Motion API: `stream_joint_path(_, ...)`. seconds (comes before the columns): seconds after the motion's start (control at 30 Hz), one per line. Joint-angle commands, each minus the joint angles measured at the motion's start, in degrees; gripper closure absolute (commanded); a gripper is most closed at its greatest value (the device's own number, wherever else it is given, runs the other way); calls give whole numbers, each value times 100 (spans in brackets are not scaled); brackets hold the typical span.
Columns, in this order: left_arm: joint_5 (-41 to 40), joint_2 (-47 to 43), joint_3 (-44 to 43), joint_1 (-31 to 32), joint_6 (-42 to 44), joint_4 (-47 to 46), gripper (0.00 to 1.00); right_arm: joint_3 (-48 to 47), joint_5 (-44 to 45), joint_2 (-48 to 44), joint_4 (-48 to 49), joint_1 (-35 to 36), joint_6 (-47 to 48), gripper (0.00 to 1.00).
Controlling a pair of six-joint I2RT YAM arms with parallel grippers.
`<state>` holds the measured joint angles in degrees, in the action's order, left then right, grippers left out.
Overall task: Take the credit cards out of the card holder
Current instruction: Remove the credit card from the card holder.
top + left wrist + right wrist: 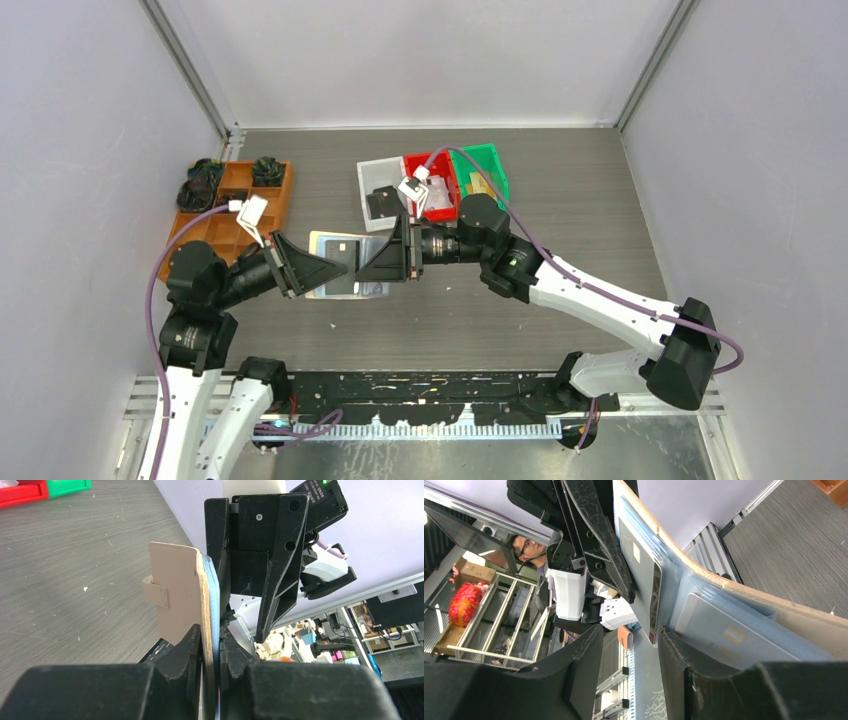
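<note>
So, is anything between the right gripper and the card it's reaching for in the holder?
Nothing visible stands between them. The left gripper pinches the tan leather-like card holder, and the edge of a grey plastic card in it lies inside the open right gripper, not yet clamped.

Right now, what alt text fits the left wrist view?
The left fingers clamp the tan card holder on edge by its near end, snap tab to the left. The right fingers stand close beside its blue-sleeved side, grey table behind.
</note>
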<state>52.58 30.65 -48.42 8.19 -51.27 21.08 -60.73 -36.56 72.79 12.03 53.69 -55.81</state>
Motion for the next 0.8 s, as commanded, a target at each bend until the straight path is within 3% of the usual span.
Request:
stream_joint_path(0.0, 228, -40, -134, 10, -217, -569, 100, -30, -31, -29, 294, 44, 44, 50)
stream_joint_path(0.2, 335, -52, -104, 9, -560, -857, 100, -223, 45, 141, 33, 148, 242, 51)
stream_joint_path(0.37, 380, -105, -22, 7, -566, -885, 100, -246, -94, 290, 718, 202, -140, 57)
stream_joint_path(0.63, 439, -150, 80, 8, -617, -875, 99, 22, -200, 272, 1850, 209, -777, 89)
stream_joint_path(0.77, 474, -159, 57, 8, -652, -865, 98, 330, -201, 100, 2203, 208, -918, 98)
